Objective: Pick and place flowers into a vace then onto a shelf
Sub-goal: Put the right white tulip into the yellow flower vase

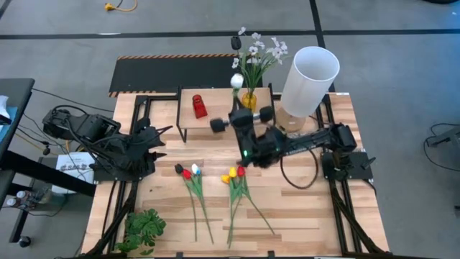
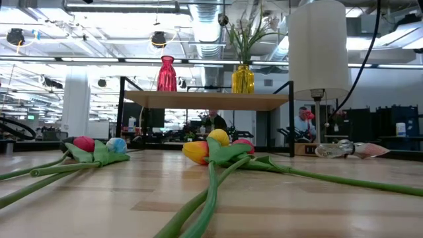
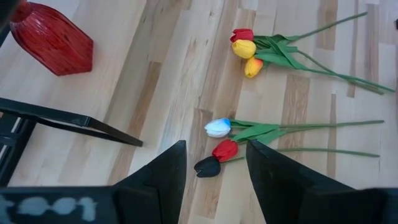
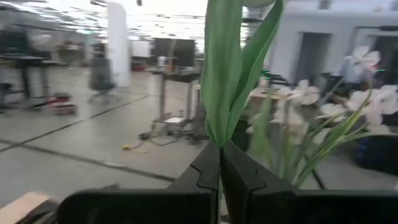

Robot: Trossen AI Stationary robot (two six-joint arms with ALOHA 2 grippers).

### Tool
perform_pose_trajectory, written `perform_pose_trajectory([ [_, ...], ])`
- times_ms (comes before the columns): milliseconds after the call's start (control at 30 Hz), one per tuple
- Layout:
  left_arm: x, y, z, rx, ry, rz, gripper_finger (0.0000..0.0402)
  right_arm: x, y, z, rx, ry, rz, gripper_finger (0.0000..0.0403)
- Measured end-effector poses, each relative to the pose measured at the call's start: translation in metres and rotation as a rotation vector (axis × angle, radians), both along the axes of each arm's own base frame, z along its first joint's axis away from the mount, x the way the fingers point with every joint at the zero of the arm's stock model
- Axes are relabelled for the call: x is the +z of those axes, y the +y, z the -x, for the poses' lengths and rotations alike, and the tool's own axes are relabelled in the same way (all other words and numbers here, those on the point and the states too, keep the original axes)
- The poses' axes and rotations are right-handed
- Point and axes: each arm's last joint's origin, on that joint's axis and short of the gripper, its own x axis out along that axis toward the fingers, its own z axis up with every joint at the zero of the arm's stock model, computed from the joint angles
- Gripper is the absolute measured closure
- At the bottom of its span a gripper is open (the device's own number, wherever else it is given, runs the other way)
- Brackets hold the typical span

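Observation:
Two bunches of tulips lie flat on the table: dark, red and white heads (image 1: 188, 171) (image 3: 219, 140), and yellow, red and orange heads (image 1: 233, 173) (image 2: 215, 147). The wooden shelf (image 1: 215, 97) (image 2: 205, 100) carries a red vase (image 1: 199, 106) and a yellow vase (image 1: 249, 99) (image 2: 242, 78) holding the white blossom spray (image 1: 262, 52). My right gripper (image 1: 242, 103) (image 4: 221, 165) is at the yellow vase, shut on a white-headed tulip (image 1: 236, 80). My left gripper (image 1: 159, 144) (image 3: 214, 165) is open over the table's left part, short of the dark-headed bunch. My right gripper pinches the white-headed tulip by its green stem and leaves (image 4: 222, 127) between its two shut fingers. It comes at it from the table's near side, roughly level, across the stem. The tulip rises upright past the fingers. Its lower end is hidden by the gripper.
A lamp with a tall white shade (image 1: 309, 79) (image 2: 318, 46) stands right of the shelf, close to my right arm. A black panel (image 1: 172, 72) lies beyond the shelf. A leafy green sprig (image 1: 144, 226) rests at the near left corner.

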Motion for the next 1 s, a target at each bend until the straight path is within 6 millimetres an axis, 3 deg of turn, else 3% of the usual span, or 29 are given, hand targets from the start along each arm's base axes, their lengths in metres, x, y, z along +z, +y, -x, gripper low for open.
perform_pose_trajectory([
  [167, 0.0, 0.0, -0.001, -0.007, 0.004, -0.005, 0.0244, 0.001, -0.025, -0.001, -0.064, 0.015, 0.0, 0.0403],
  [600, 0.0, 0.0, -0.001, -0.016, 0.005, -0.019, 0.0244, -0.003, -0.057, -0.006, -0.15, 0.123, 0.007, 0.0403],
  [1000, 0.0, 0.0, -0.001, -0.013, 0.003, -0.025, 0.0244, -0.003, -0.07, -0.008, -0.15, 0.193, 0.059, 0.0403],
])
